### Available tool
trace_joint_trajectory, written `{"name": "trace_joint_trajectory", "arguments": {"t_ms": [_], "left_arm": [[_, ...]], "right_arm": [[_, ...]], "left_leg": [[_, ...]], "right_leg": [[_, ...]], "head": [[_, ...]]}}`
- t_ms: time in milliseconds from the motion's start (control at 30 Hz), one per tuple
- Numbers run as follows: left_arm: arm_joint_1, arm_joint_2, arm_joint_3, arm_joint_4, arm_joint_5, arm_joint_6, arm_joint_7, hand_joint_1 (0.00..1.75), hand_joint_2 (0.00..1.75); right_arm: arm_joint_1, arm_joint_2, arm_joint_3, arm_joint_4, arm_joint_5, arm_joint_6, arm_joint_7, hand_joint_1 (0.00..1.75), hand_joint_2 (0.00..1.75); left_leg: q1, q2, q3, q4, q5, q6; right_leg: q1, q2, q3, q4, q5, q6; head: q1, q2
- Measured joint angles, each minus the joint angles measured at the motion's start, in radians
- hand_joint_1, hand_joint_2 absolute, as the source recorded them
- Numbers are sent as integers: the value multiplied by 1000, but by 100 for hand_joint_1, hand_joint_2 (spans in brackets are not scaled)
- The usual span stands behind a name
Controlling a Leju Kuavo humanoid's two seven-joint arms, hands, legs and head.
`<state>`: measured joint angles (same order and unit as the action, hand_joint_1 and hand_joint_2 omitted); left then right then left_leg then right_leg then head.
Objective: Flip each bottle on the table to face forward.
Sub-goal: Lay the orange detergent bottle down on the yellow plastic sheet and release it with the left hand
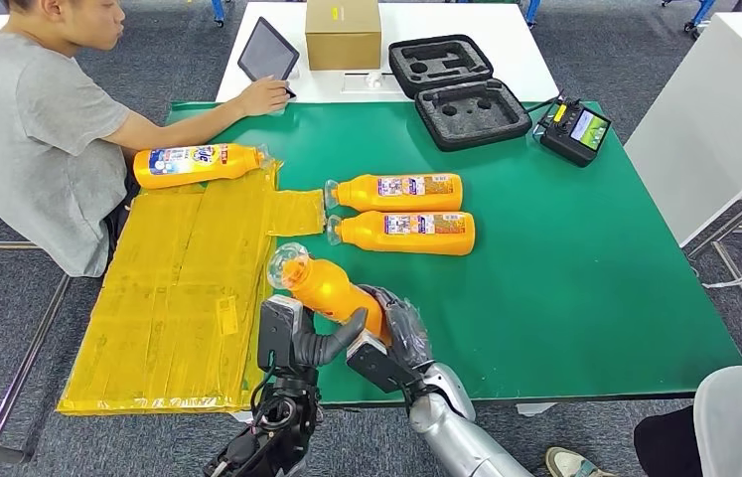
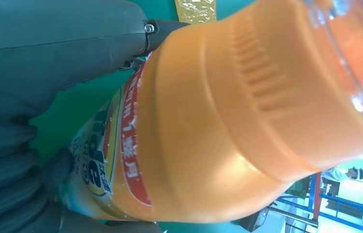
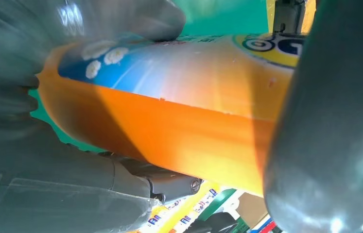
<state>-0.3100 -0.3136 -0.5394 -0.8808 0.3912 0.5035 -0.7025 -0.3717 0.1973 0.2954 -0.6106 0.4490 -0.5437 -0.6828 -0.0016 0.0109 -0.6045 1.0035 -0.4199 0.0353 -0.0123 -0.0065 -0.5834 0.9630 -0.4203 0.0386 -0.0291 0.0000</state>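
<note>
Orange plastic sits between both of the robot's hands: the held bottle (image 1: 325, 288) is lifted off the green table (image 1: 565, 268) near its front edge, tilted with its clear cap pointing up and away toward the yellow sheet (image 1: 178, 298). The left hand (image 1: 297, 343) grips from below with its thumb pressed along the body, and the right hand (image 1: 396, 333) wraps the base end, fingers closed around it. In the left wrist view the bottle's label (image 2: 116, 150) faces that hand's palm.

Three more bottles lie on their sides: the far bottle (image 1: 196, 164) on the sheet beside a seated person (image 1: 34, 129), and the upper bottle (image 1: 396, 192) just beside the lower bottle (image 1: 404, 233) at mid-table.

Risk, as a judgement: the smooth rounded body could slip as the grip passes between hands during the turn, since neither hand seems to hold it alone securely. Being close to the table's edge, a dropped bottle may roll off. Setting it down carelessly could also knock the nearby pair out of line
</note>
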Motion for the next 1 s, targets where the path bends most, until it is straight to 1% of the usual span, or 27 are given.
{"name": "trace_joint_trajectory", "arguments": {"t_ms": [33, 100, 133, 167, 233, 567, 833, 1000], "left_arm": [[0, -1, 2, 0, 0, -2, 0, 127, 175], [0, -2, 6, 0, -1, -6, 0, 161, 175], [0, -2, 8, -1, -1, -8, 0, 168, 175], [0, -2, 10, -1, 0, -10, 0, 172, 175], [1, -2, 15, -1, 0, -14, 0, 175, 175], [2, -2, 35, -2, 7, -24, 0, 175, 175], [3, -2, 44, -4, 46, -46, 0, 175, 175], [12, 5, 46, -27, -2, -28, 0, 175, 175]], "right_arm": [[-1, 1, 2, 2, 0, -2, 0, 114, 175], [-3, 2, 6, 7, 0, -6, 1, 40, 175], [-3, 3, 7, 9, 0, -8, 2, 14, 175], [-3, 4, 8, 10, 0, -11, 2, 1, 175], [-4, 6, 11, 14, 0, -17, 2, 0, 175], [-8, 13, 22, 32, -1, -25, 1, 0, 175], [-11, 16, 23, 38, -11, -37, -10, 0, 175], [-7, 14, 23, 39, -44, -38, -16, 0, 175]], "left_leg": [[0, 0, 0, 0, 0, 0], [0, 0, 0, 0, 0, 0], [0, 0, 0, 0, 0, 0], [0, 0, 0, 0, 0, 0], [0, 0, 0, 0, 0, 0], [0, 0, 0, 0, 0, 0], [0, 0, 0, 0, 0, 0], [0, 0, 0, 0, 0, 0]], "right_leg": [[0, 0, 0, 0, 0, 0], [0, 0, 0, 0, 0, 0], [0, 0, 0, 0, 0, 0], [0, 0, 0, 0, 0, 0], [0, 0, 0, 0, 0, 0], [0, 0, 0, 0, 0, 0], [0, 0, 0, 0, 0, 0], [0, 0, 0, 0, 0, 0]], "head": [[0, 0], [0, 0], [0, 0], [0, 0], [0, 0], [0, 0], [0, 0], [0, 0]]}}
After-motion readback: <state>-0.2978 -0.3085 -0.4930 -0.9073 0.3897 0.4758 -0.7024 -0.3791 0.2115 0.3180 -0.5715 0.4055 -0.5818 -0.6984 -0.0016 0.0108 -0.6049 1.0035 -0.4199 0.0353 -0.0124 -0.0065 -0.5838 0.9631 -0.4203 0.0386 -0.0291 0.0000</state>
